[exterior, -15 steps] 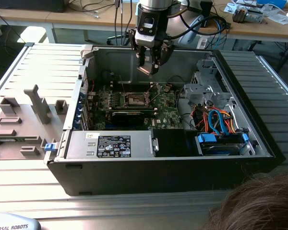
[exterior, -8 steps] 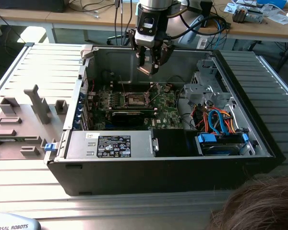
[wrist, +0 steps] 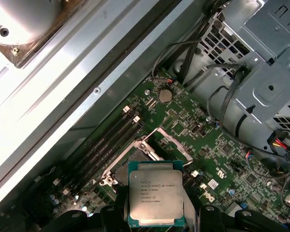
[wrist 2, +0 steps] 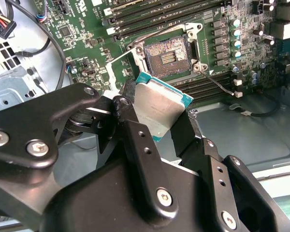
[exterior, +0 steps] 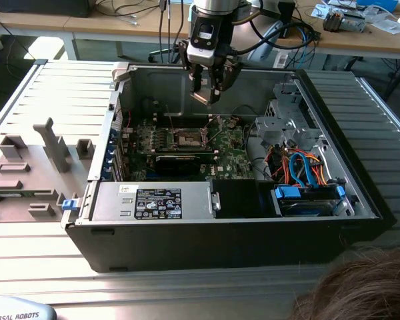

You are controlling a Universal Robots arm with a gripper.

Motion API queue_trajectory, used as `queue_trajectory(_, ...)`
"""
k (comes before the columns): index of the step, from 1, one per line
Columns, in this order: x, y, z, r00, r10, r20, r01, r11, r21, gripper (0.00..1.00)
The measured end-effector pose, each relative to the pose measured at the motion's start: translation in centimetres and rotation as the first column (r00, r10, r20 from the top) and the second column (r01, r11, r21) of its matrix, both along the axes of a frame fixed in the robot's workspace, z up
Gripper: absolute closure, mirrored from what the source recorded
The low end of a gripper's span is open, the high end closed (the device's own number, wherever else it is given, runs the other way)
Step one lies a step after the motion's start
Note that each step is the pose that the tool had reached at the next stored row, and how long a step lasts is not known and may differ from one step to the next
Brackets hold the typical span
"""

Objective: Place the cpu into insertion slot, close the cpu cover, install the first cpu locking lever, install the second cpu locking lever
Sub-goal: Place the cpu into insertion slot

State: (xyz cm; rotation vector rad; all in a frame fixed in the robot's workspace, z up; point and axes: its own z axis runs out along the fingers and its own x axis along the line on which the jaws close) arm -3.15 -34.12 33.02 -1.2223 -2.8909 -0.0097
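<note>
— Any writing on show in here?

— Some. In the first wrist view, the cpu (wrist: 156,197) carries several lines of fine dark print on its metal top. In the exterior view, a black-and-white label (exterior: 159,203) crowded with small marks sits on the silver box (exterior: 107,200) inside the computer case (exterior: 207,247), with a small white sticker (exterior: 128,189) beside it.

— Anything else?

— Dark capital letters on a pale grey-blue housing (exterior: 13,315), cut off at the picture's lower edge.
</note>
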Motion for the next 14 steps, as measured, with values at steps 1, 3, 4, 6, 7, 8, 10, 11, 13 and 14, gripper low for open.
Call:
queue_trajectory(1,0.0,0.0,0.0,1.0,-0.001,0.0,0.001,1.0,0.0,0.46)
queue_trajectory(3,0.0,0.0,0.0,1.0,-0.002,0.0,0.002,1.0,0.0,0.46)
queue_trajectory(4,0.0,0.0,0.0,1.0,-0.003,0.0,0.003,1.0,0.0,0.46)
queue_trajectory(6,0.0,0.0,0.0,1.0,-0.004,0.0,0.004,1.0,0.0,0.46)
queue_trajectory(7,0.0,0.0,0.0,1.0,-0.004,0.0,0.004,1.0,-0.0001,0.46)
queue_trajectory(8,0.0,0.0,0.0,1.0,-0.005,-0.0001,0.005,1.0,-0.0001,0.46)
queue_trajectory(10,0.0,0.0,-0.01,1.0,-0.007,0.0,0.007,1.0,0.0,0.46)
queue_trajectory(11,0.0,0.0,-0.01,1.0,-0.007,0.0,0.007,1.0,0.0,0.46)
queue_trajectory(13,0.0,0.0,-0.01,1.0,-0.009,0.0,0.009,1.0,0.0,0.46)
queue_trajectory(14,0.0,0.0,-0.01,0.9999,-0.01,0.0,0.01,0.9999,-0.0001,0.46)
